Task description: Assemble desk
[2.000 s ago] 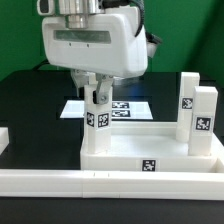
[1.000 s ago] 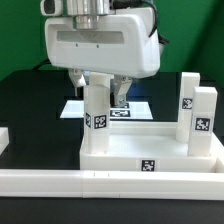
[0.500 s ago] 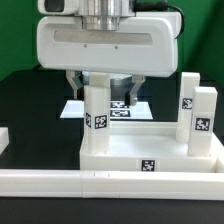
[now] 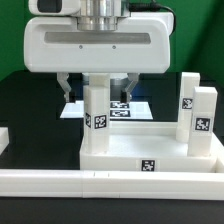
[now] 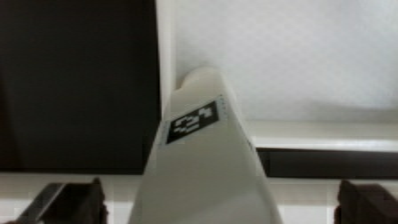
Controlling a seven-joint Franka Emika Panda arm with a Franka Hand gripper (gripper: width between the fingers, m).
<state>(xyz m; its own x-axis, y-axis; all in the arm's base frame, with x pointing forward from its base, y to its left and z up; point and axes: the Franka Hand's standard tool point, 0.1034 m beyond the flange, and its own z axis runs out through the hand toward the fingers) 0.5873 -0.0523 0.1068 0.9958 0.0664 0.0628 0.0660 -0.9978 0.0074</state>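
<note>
Gripper (image 4: pixel 97 88) open wide, fingers apart either side of an upright leg block (image 4: pixel 97 112), not touching it as far as ext. view shows. In wrist view the same leg block (image 5: pixel 206 150) rises between the two dark fingertips (image 5: pixel 64 201), clear gap each side, tag facing cam. Nothing held.

Leg block stands at the corner of the tabletop (image 4: pixel 150 160) toward ext. view's left, tag on its front face. Tabletop lies rim-up, against the white border rail (image 4: pixel 110 184) along the front edge of the black table (image 4: pixel 30 110). Two more leg blocks at tabletop's far side toward ext. view's right: rear leg block (image 4: pixel 187 100), front leg block (image 4: pixel 204 118), both upright, both tagged. Small tag on tabletop's front wall too.

Marker board (image 4: pixel 135 108) flat on table behind the gripper, partly hidden by it.
</note>
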